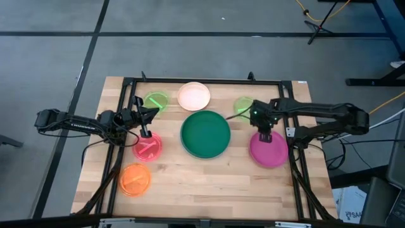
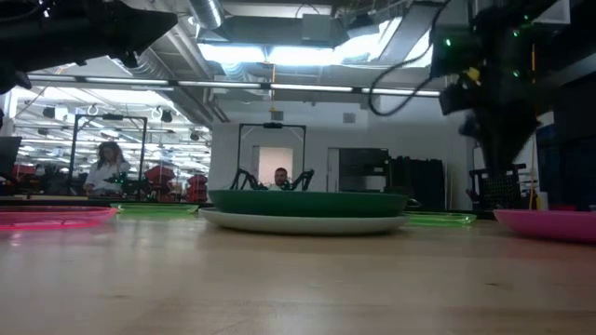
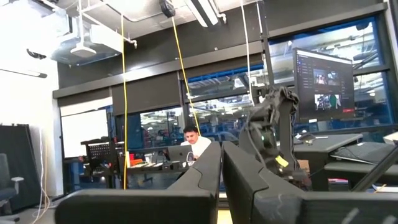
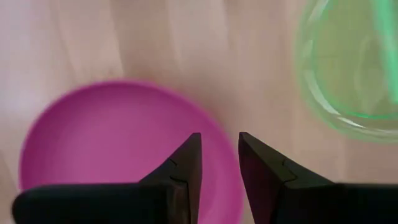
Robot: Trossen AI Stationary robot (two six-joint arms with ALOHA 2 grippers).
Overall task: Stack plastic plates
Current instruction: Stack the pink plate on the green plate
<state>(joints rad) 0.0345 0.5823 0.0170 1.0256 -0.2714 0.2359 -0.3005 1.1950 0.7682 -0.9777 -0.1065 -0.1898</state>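
High view: my right gripper (image 1: 264,135) hangs over the far edge of the magenta plate (image 1: 269,149), and my left gripper (image 1: 146,132) sits above the pink-red plate (image 1: 147,147). Between them the dark green plate (image 1: 205,134) lies at the table's middle.

Low view: the dark green plate (image 2: 307,202) rests on a pale plate (image 2: 303,222).

Left wrist view: my left fingers (image 3: 249,186) nearly touch, clenched on nothing.

Right wrist view: my right fingers (image 4: 186,168) stand slightly parted, released, over the magenta plate (image 4: 106,134), with a lime green plate (image 4: 351,62) nearby.
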